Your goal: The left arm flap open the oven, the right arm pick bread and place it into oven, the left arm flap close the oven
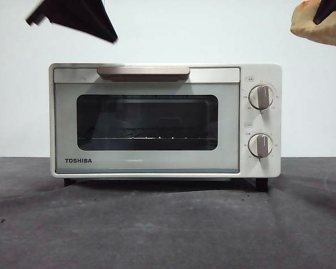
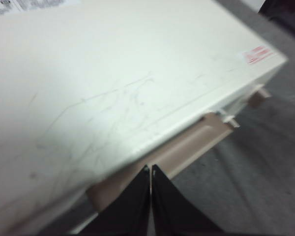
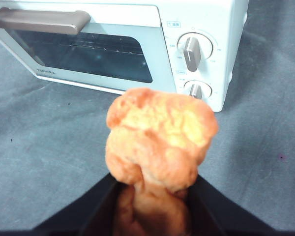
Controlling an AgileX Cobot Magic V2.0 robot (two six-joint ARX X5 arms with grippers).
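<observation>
The cream-white TOSHIBA oven (image 1: 157,120) stands in the middle of the dark table with its glass door closed and its beige bar handle (image 1: 143,72) at the top. My left gripper (image 1: 109,33) is shut and empty, hovering just above the oven's top left, close over the handle (image 2: 187,147) in the left wrist view, jaws together (image 2: 150,172). My right gripper (image 3: 152,187) is shut on the golden-orange bread (image 3: 160,140) and holds it high in the air in front of the oven's right side; it shows at the top right corner of the front view (image 1: 319,22).
Two round knobs (image 1: 261,97) (image 1: 261,145) sit on the oven's right panel. A wire rack (image 1: 148,137) shows through the window. The grey table (image 1: 168,224) stretches in front of the oven. A white wall stands behind.
</observation>
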